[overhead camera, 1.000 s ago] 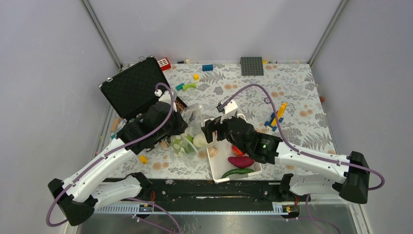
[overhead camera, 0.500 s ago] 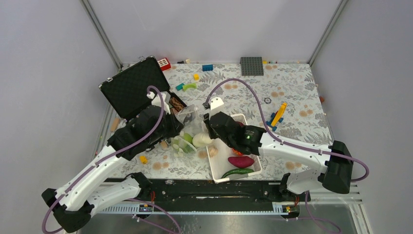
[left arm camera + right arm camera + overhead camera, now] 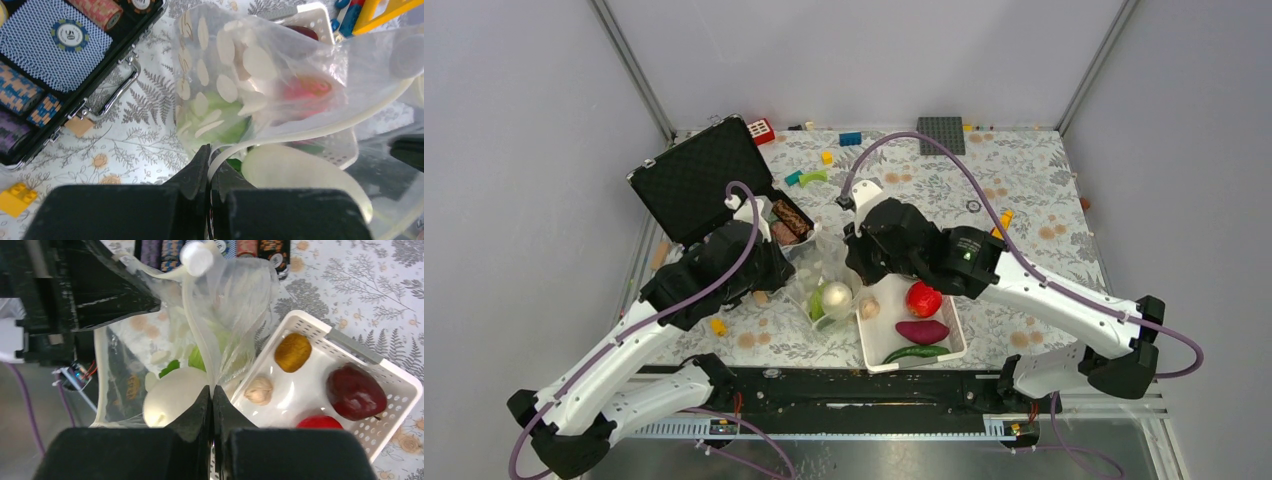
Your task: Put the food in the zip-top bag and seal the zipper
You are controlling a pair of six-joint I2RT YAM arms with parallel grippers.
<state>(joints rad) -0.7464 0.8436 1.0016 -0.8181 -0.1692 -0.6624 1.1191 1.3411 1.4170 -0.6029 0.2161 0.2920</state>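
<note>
The zip-top bag [image 3: 822, 278] hangs, mouth spread, between my two grippers. My left gripper [image 3: 212, 156] is shut on its rim strip, the zipper [image 3: 300, 134]. My right gripper [image 3: 212, 390] is shut on the opposite edge of the bag [image 3: 220, 315]. Inside it lie a white radish [image 3: 172, 396] and a green cabbage [image 3: 220, 116]. The white basket [image 3: 884, 338] beside the bag holds a red tomato [image 3: 923, 298], a purple sweet potato [image 3: 921, 331] and a long green pepper [image 3: 912, 353]. A brown oval [image 3: 293, 352], a dark-red bulb [image 3: 356, 391] and a small beige bulb [image 3: 258, 390] also sit in it.
An open black case [image 3: 694, 180] with poker chips and cards stands at the back left, close to the left arm. Loose toy bricks lie across the back of the patterned table, with a grey baseplate [image 3: 941, 135] and a yellow-blue brick model [image 3: 994, 235]. A yellow brick [image 3: 718, 326] lies near the left arm.
My right gripper has risen a little, turned and shut on the bag's edge. The bag now hangs spread between both grippers, and the tomato shows in the basket.
</note>
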